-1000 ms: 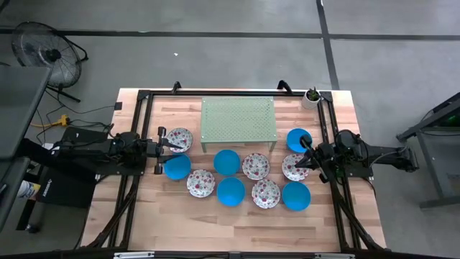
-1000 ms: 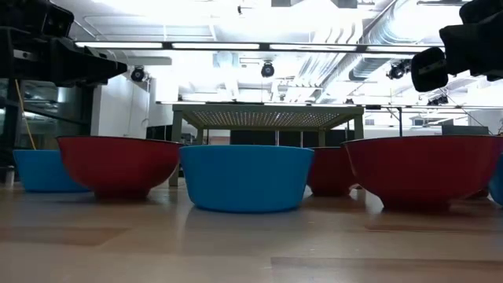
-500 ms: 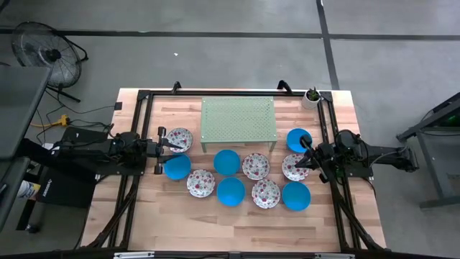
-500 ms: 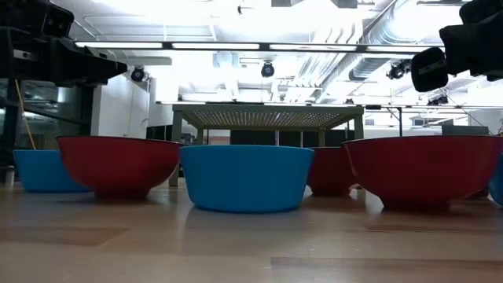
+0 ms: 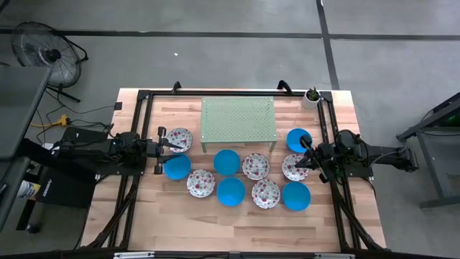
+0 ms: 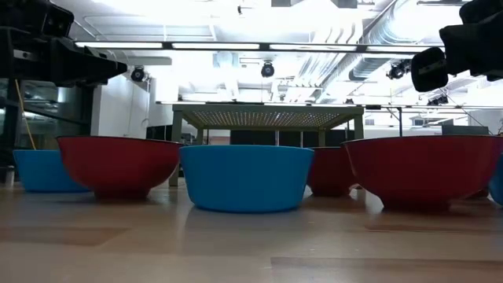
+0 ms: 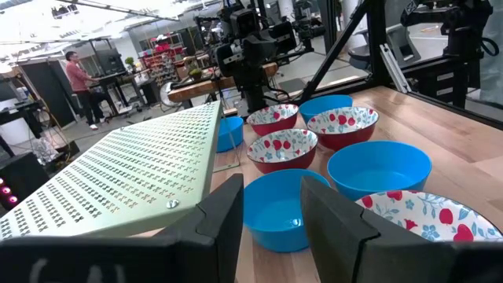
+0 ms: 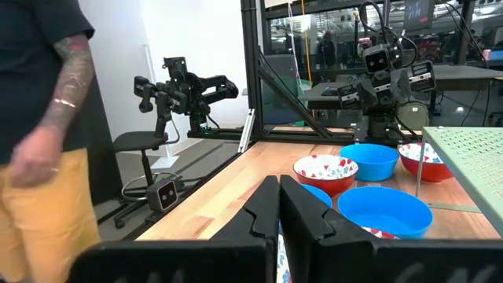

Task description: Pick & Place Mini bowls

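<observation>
Count ten bowls (image 5: 255,166) from above, five blue and five floral, all sitting on the table (image 5: 144,216) before the stand (image 5: 238,119), none gripped. Find the left gripper (image 5: 172,148) with jaws released and empty, fingers (image 7: 228,220) partly open in the left wrist view. Just beside those jaws on the stand side, a floral bowl (image 5: 179,139); just beside them on the opposite side, a blue bowl (image 5: 177,167). Straight ahead of the jaws and framed in their gap, another blue one (image 7: 275,211), with more blue and floral bowls farther on and the stand off to one flank. Find the right gripper (image 5: 305,151) facing back across the table, jaws clenched on nothing, with only a thin slit left between the fingertips (image 8: 266,206) in the right wrist view. Flanking those jaws, a blue bowl on the stand side (image 5: 299,139) and a floral one on the other (image 5: 295,167), neither touched. Ahead of them, a wide blue bowl (image 8: 385,206) nearest, then a floral one (image 8: 325,169). In the low view, both arms up above the bowl rims. Off past the table edge to one side of the right jaws, a person (image 8: 47,118) standing, one hand (image 8: 30,163) hanging down. At the table's far corner beyond the right jaws, a small plant pot (image 5: 311,98).
</observation>
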You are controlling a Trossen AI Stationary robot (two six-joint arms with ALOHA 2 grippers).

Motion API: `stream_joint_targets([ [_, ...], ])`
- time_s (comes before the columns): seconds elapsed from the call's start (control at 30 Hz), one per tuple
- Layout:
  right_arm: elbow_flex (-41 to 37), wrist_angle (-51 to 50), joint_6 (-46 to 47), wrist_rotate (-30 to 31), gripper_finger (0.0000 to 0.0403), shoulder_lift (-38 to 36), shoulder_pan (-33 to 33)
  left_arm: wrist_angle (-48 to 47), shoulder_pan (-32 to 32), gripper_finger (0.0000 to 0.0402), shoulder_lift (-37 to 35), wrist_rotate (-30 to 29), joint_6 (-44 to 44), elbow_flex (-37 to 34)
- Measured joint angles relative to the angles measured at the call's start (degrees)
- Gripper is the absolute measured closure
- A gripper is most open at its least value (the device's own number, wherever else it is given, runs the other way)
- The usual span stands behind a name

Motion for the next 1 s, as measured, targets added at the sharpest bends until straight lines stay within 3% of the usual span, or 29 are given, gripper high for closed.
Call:
stream_joint_targets([
  [0.9, 0.00, -0.01, -0.06, 0.02, 0.0402, 0.01, 0.02, -0.01, -0.01, 0.0278, 0.00, -0.01, 0.00, 0.00],
  [1.0, 0.01, -0.02, -4.07, 1.62, 0.0402, 0.01, 0.00, -0.02, -0.01, 0.0278, 0.00, 0.00, 0.00, 0.00],
])
